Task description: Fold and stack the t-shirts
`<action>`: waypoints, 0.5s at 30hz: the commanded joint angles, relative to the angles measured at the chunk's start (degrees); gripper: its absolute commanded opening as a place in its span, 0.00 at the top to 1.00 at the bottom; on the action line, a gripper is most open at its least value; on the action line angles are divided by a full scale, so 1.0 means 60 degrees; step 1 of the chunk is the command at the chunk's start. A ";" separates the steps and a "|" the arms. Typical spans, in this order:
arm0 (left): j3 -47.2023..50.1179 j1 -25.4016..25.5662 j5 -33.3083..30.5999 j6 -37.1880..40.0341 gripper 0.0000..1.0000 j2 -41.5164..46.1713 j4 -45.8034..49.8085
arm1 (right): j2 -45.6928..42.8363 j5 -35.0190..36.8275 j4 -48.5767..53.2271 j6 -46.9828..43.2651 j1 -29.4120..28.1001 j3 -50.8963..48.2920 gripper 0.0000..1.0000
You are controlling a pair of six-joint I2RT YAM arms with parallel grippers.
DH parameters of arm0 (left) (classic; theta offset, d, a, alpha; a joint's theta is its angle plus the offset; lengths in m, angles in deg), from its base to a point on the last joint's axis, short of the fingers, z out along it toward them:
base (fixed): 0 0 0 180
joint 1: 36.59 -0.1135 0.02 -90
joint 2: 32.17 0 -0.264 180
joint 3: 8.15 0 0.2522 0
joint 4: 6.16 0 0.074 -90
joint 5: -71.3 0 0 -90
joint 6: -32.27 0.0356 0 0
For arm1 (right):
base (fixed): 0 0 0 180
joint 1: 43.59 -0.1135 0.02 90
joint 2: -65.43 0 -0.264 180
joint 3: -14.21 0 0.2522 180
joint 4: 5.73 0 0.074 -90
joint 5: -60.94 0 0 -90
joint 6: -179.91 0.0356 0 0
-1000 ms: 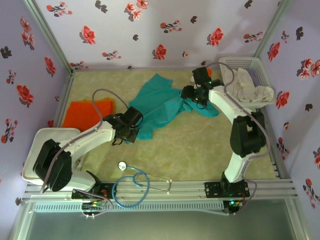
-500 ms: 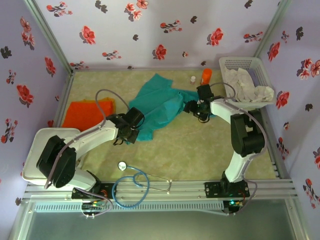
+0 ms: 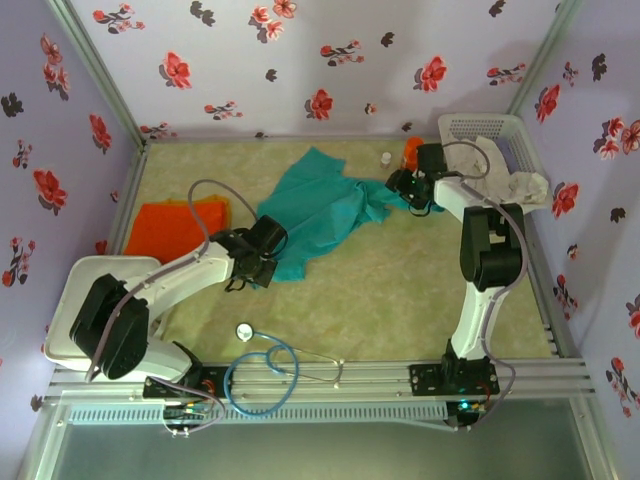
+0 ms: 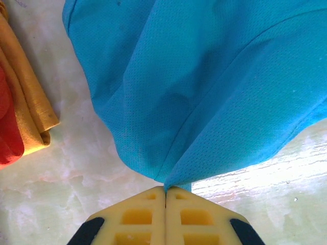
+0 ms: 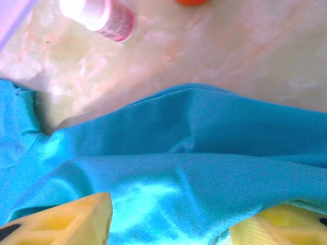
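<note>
The teal-green t-shirt lies crumpled across the middle of the table. My left gripper is at its near left corner and is shut on a pinch of the teal hem. My right gripper is at the shirt's right end, open, with its yellow fingers wide apart. Teal cloth bunches between and under them. The orange t-shirt lies folded at the left; in the left wrist view its edge shows beside the teal cloth.
A white basket holding white cloth stands at the back right. An orange bottle and a small pink-white bottle stand just behind my right gripper. A stethoscope lies near the front edge. A white plastic bin is at the left.
My right gripper has swung back and to the right, toward the bottles, and the teal shirt's right end went with it. The left gripper has kept its hold and barely moved.
</note>
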 commanded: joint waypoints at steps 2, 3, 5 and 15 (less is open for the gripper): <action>0.0134 -0.0075 0.0000 -0.0225 1.00 0.0285 0.0056 | -0.1110 -0.0058 -0.0954 -0.0686 -0.0644 -0.1406 0.40; 0.0116 -0.0075 -0.0002 -0.0263 1.00 0.0275 0.0027 | -0.1293 -0.0017 -0.1063 -0.0867 -0.0785 -0.1703 0.40; 0.0075 -0.0075 0.0064 -0.0340 1.00 0.0212 -0.0053 | -0.1630 0.0215 -0.1238 -0.1202 -0.1108 -0.2314 0.40; -0.0152 -0.0075 0.0362 -0.0241 1.00 -0.0253 -0.0197 | -0.1628 0.1642 -0.1037 -0.1878 -0.1892 -0.2820 0.33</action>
